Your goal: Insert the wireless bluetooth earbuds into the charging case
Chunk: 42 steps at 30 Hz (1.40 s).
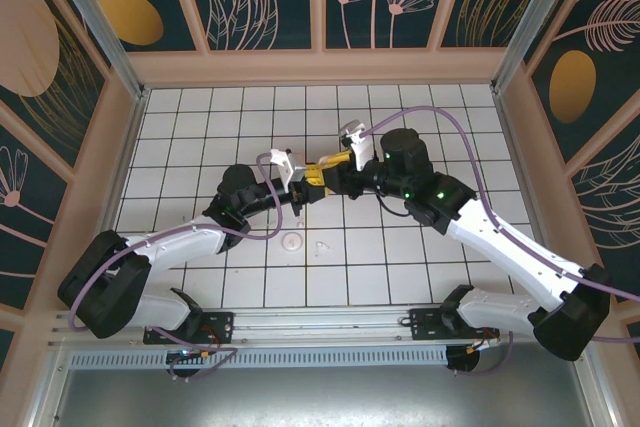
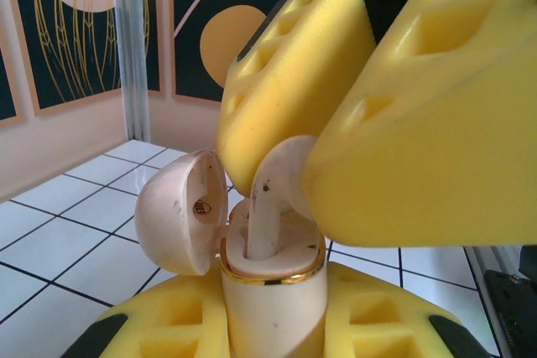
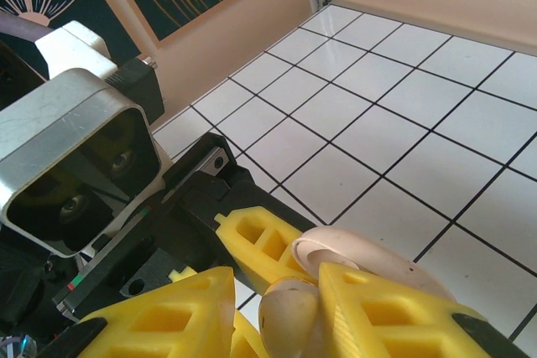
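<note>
The charging case, pale cream with a gold rim, stands upright between the yellow pads of my left gripper, which is shut on it. Its lid hangs open to the left. One of the earbuds has its stem down in the case's slot, and its head sits between the fingers of my right gripper. In the right wrist view the earbud rests against the right finger, with a narrow gap to the left one. Both grippers meet over mid-table.
A flat white round disc lies on the tiled floor just in front of the grippers, with a tiny pale piece beside it. The left wrist's camera housing is close to my right fingers. Wooden walls surround the tiles.
</note>
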{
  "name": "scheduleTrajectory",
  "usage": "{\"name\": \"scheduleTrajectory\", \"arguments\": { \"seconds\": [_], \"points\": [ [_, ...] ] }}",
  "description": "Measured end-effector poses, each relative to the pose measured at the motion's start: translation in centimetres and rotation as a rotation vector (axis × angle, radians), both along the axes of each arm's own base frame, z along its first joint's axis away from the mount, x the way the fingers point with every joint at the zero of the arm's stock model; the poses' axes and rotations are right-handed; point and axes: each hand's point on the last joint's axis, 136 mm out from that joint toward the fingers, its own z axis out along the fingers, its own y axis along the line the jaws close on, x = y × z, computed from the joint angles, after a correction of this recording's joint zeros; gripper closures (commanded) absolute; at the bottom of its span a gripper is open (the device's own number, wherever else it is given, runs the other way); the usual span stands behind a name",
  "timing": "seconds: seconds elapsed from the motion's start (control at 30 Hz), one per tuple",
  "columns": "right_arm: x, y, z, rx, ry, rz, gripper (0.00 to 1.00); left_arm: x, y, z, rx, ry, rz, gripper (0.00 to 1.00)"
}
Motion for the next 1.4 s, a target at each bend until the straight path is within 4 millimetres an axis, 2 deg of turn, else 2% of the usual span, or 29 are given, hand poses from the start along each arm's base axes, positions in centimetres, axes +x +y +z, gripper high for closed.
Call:
{"name": "scheduleTrajectory", "arguments": {
  "seconds": [0.33,0.6,1.4],
  "points": [
    [0.6,0.2,0.4,0.015,0.021,-0.028,0.64,0.3,0.1,0.4,-0.029,0.034,0.011,0.87],
    [2.0,-0.3,0.6,0.041,0.068,-0.075,0.60,0.4,0.1,0.9,-0.058,0.037,0.017,0.87],
    [2.4,-0.3,1.2,0.080,0.134,-0.074,0.56,0.6,0.1,1.4,-0.088,0.034,0.020,0.87]
  ]
}}
